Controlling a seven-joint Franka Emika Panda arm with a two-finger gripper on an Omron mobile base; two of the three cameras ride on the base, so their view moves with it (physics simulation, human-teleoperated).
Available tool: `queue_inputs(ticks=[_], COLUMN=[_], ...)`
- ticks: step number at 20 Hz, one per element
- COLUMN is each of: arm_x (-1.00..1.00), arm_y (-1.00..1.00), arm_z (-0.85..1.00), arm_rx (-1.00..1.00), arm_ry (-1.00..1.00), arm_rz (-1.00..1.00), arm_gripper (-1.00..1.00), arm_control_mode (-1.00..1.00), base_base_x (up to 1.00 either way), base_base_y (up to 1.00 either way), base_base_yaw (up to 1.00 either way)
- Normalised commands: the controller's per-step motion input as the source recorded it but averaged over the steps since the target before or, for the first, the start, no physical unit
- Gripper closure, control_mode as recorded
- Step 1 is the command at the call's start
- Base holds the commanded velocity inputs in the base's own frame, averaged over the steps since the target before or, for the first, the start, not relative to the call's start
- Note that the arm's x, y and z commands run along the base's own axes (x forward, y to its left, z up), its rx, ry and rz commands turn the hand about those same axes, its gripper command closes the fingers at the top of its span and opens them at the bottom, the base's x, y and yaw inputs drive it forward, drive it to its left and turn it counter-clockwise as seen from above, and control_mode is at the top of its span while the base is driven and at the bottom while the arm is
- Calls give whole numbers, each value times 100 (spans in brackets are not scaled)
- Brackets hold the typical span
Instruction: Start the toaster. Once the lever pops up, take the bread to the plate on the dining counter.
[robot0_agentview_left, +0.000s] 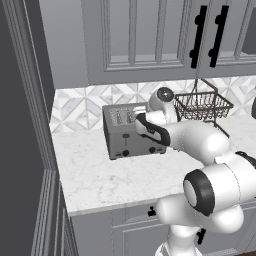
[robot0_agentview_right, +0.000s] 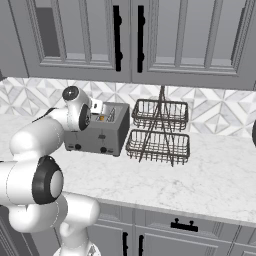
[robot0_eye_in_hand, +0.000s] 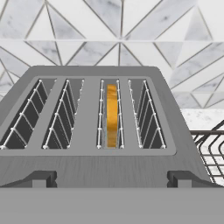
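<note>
Boxy grey metal four-slot toaster sits on white marble tabletop by the tiled backsplash, w/ a black two-tier wire basket rack just beside it. Small orange-crusted bread slice stands down in the third slot from left in hand view. Risks: pincer hovers above the slots, not at the front levers, so a push could miss or hit the wrong lever, the one not serving the bread's slot; arm swing could clip the rack. Pincer: jaws wide apart, holding nothing, touching nothing.
</note>
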Motion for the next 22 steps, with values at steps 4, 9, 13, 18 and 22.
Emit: queue_inputs(ticks=[4,9,13,18,22], arm_x=[0,0,0,0,0], arm_y=[0,0,0,0,0], arm_z=[0,0,0,0,0], arm_rx=[0,0,0,0,0], arm_ry=[0,0,0,0,0], arm_rz=[0,0,0,0,0], arm_gripper=[-100,-100,-100,-100,-100], arm_control_mode=[-100,-100,-100,-100,-100], base_base_x=[0,0,0,0,0], base_base_y=[0,0,0,0,0], base_base_yaw=[0,0,0,0,0])
